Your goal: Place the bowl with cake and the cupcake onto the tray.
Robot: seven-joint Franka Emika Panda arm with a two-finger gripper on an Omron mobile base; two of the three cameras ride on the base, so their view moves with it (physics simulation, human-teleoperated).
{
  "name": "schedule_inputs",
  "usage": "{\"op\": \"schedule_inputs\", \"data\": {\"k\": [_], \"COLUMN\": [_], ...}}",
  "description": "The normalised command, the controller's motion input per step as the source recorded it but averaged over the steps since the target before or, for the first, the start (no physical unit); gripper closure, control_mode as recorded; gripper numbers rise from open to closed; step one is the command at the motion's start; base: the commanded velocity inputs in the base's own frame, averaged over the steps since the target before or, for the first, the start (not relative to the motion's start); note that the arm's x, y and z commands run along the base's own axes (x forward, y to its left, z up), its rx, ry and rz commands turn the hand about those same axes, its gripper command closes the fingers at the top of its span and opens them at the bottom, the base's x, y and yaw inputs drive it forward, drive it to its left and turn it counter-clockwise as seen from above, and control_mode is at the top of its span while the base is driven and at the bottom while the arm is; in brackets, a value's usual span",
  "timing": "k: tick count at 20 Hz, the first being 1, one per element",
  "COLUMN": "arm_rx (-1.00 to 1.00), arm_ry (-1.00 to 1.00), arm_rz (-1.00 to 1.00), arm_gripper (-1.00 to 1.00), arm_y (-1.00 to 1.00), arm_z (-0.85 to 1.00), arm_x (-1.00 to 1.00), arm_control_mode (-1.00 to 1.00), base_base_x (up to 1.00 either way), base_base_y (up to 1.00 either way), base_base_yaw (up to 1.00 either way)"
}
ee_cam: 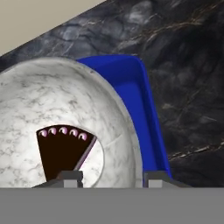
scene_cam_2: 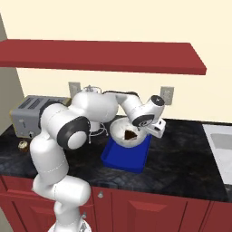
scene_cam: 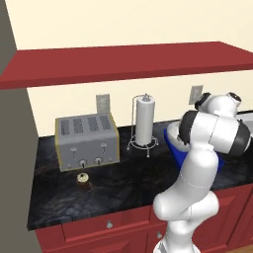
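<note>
The bowl with cake [scene_cam_2: 123,130] is a marbled grey-white bowl, tilted over the far end of the blue tray [scene_cam_2: 128,156]. Its dark brown cake wedge [ee_cam: 63,153] with pink dots lies inside. My gripper [ee_cam: 113,178] is open around the bowl's rim on the right side, one finger inside the wall and one outside. In the hand view the tray [ee_cam: 131,87] shows behind and beside the bowl [ee_cam: 52,100]. The cupcake [scene_cam: 83,181] stands on the dark counter in front of the toaster, far left of the tray, also seen as the cupcake [scene_cam_2: 21,145]. My arm hides most of the bowl [scene_cam: 173,132] in the left base view.
A silver toaster [scene_cam: 87,141] stands at the back left, with a paper towel holder [scene_cam: 145,121] beside it. A sink [scene_cam_2: 221,140] lies at the right end of the counter. A red shelf [scene_cam_2: 104,54] hangs overhead. The counter's front edge [scene_cam: 99,217] runs above red drawers.
</note>
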Motion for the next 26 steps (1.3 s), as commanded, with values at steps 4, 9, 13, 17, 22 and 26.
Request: {"op": "schedule_inputs", "data": {"k": [4,9,13,17,22,26], "arm_rx": [0.0,0.02,0.0,-0.04,-0.21,-0.22], "arm_ry": [0.01,0.0,0.0,0.0,0.02,0.0], "arm_rz": [0.0,-0.06,-0.08,-0.01,0.09,0.04], "arm_gripper": [-1.0,-1.0,-1.0,-1.0,-1.0,-1.0], "arm_y": [-0.06,-0.15,0.14,0.55,0.88,1.0], "arm_z": [0.03,0.41,0.03,0.1,0.19,0.16], "arm_x": [0.1,-0.3,-0.56,-0.81,-0.77,-0.65], "arm_control_mode": [-1.0,-1.0,-1.0,-1.0,-1.0,-1.0], "base_base_x": [0.0,0.0,0.0,0.0,0.0,0.0], "base_base_y": [0.0,0.0,0.0,0.0,0.0,0.0], "base_base_yaw": [0.0,0.0,0.0,0.0,0.0,0.0]}}
